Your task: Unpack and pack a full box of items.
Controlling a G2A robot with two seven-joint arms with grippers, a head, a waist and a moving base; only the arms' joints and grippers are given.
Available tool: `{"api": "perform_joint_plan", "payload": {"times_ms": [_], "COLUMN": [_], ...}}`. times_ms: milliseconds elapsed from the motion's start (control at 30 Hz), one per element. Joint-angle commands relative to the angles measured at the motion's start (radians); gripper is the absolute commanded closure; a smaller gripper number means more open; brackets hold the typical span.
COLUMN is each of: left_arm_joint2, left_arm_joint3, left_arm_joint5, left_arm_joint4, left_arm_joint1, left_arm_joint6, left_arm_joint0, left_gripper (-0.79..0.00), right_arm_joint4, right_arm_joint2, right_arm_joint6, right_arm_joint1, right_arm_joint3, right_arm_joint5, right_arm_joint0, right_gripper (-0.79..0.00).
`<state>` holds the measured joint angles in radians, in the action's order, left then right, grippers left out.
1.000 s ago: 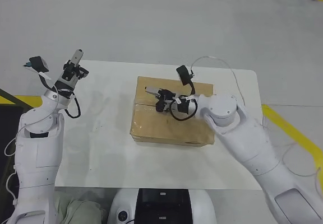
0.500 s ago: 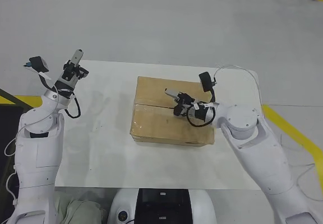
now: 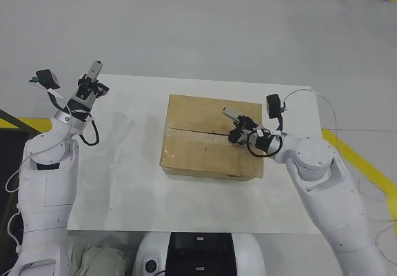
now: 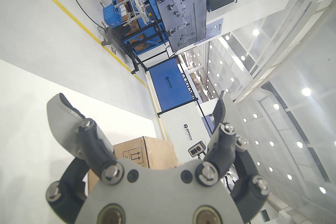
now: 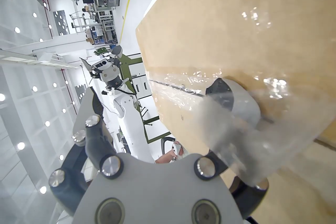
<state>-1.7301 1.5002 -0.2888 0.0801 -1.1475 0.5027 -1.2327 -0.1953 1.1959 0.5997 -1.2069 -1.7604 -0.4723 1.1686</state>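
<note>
left arm [image 3: 54, 131] at far left corner of desk [image 3: 129, 179], jaws spread, empty | sealed cardboard box [image 3: 202, 148] mid-desk, taped seam [image 3: 195, 129] running left-right | right arm [image 3: 309, 159] nearer, jaws spread, one tip against the tape near seam's right end

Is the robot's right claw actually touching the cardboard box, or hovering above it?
Touching. In the right wrist view, one of the fingers of the right gripper presses on the taped seam of the box, with clear tape bunched over it.
</note>
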Motion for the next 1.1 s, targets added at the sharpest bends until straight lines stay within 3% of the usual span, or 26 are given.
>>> {"api": "perform_joint_plan", "payload": {"times_ms": [0,1067], "left_arm_joint2": [0.0,0.0], "left_arm_joint3": [0.0,0.0], "left_arm_joint5": [0.0,0.0], "left_arm_joint4": [0.0,0.0], "left_arm_joint1": [0.0,0.0], "left_arm_joint6": [0.0,0.0], "left_arm_joint0": [0.0,0.0], "left_gripper": [-0.785,-0.785], "right_arm_joint4": [0.0,-0.016], "right_arm_joint2": [0.02,0.267], "right_arm_joint6": [-0.006,-0.112], "right_arm_joint1": [0.004,0.044], "right_arm_joint3": [-0.01,-0.174], "right_arm_joint5": [-0.001,0.02], "right_arm_joint0": [0.017,0.271], "right_gripper": [-0.785,-0.785]}}
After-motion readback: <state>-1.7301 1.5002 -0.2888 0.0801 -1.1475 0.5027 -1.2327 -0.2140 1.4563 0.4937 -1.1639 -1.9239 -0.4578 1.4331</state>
